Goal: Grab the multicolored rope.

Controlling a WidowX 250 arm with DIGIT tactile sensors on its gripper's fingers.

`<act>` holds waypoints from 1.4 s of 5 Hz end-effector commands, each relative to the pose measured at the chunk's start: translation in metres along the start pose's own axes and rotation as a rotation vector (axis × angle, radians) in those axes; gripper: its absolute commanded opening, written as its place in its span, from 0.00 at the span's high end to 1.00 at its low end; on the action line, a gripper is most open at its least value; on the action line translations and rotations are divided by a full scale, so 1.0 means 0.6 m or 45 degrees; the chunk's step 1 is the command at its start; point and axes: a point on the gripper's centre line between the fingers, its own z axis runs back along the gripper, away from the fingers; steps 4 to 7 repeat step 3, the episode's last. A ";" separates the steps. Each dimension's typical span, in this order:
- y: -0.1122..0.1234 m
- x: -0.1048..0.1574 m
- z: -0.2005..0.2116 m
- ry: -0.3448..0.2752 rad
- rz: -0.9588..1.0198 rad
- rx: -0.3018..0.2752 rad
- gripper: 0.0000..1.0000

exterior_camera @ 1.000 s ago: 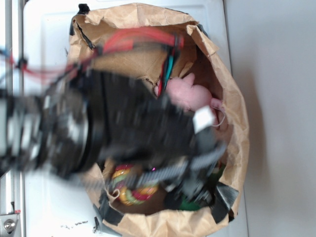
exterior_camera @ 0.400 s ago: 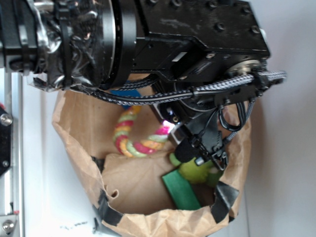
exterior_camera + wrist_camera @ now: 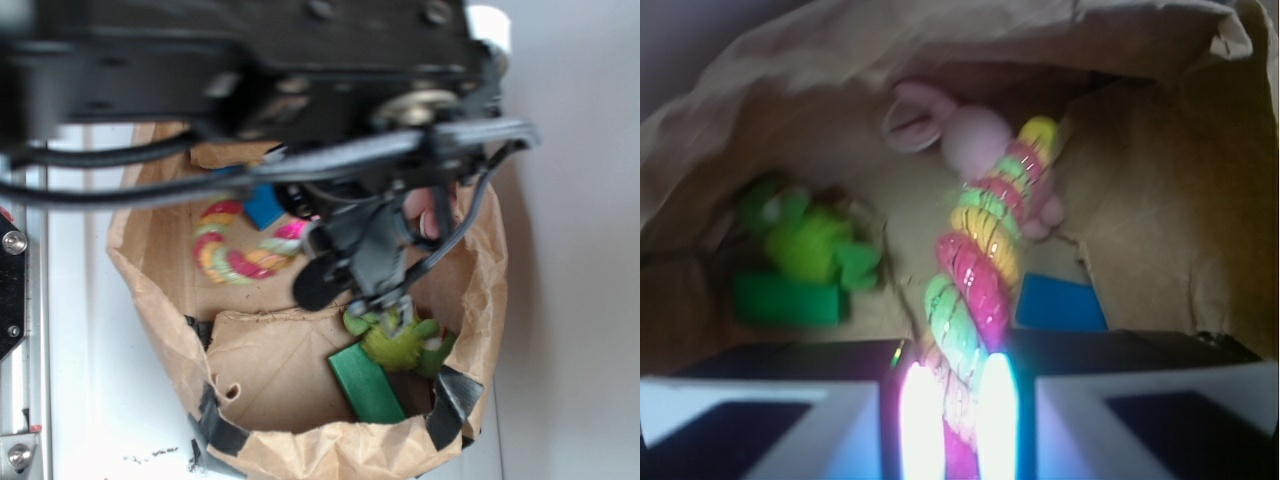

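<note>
Against the frame of 0.4 s ago, the arm is seen to have swung across the top of the exterior view, and the multicolored rope [image 3: 238,252] is now shown as a curl further toward the left wall of the brown paper bag [image 3: 160,340] than it was then. In the wrist view the rope [image 3: 980,290] is seen running straight up from between the two lit fingertips [image 3: 923,420] of the gripper [image 3: 958,425], which is clamped on its near end; the strands are pinched with no gap visible on either side. The grasp can therefore be judged as made, and the task as nearly complete, only a lift out of the bag being left. Relative to the bag, the rope is held near its middle, the green plush toy [image 3: 398,340] and the green block [image 3: 365,383] lie toward its lower rim, the blue block [image 3: 264,206] lies just beside the rope, and the pink plush [image 3: 965,135] is found at the far wall, partly hidden by the rope's far end in the wrist view.
</note>
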 end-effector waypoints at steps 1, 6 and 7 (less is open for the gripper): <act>0.012 -0.009 0.057 -0.052 -0.065 -0.047 1.00; 0.004 -0.012 0.046 -0.109 -0.072 -0.034 1.00; 0.004 -0.012 0.046 -0.109 -0.072 -0.034 1.00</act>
